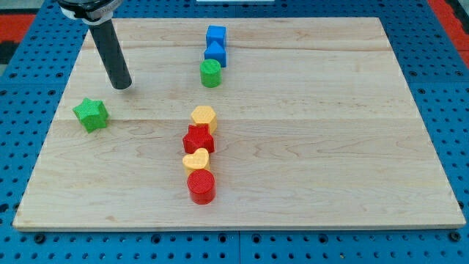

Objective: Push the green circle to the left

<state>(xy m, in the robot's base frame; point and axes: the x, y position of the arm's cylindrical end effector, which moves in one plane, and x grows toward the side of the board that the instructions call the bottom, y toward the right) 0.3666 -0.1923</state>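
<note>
The green circle (pixel 210 73) is a short green cylinder near the view's top centre, on the wooden board (pixel 330 147). It touches the lower of two blue blocks: a blue triangle-like block (pixel 215 53) and a blue cube (pixel 216 34) above it. My tip (pixel 122 85) is far to the left of the green circle, at about the same height in the view. It touches no block. A green star (pixel 91 114) lies below and left of my tip.
A column of blocks runs down the board's middle: a yellow hexagon (pixel 204 116), a red star-like block (pixel 198 138), a yellow heart (pixel 196 159) and a red cylinder (pixel 201 186). The board lies on a blue pegboard surface (pixel 454 88).
</note>
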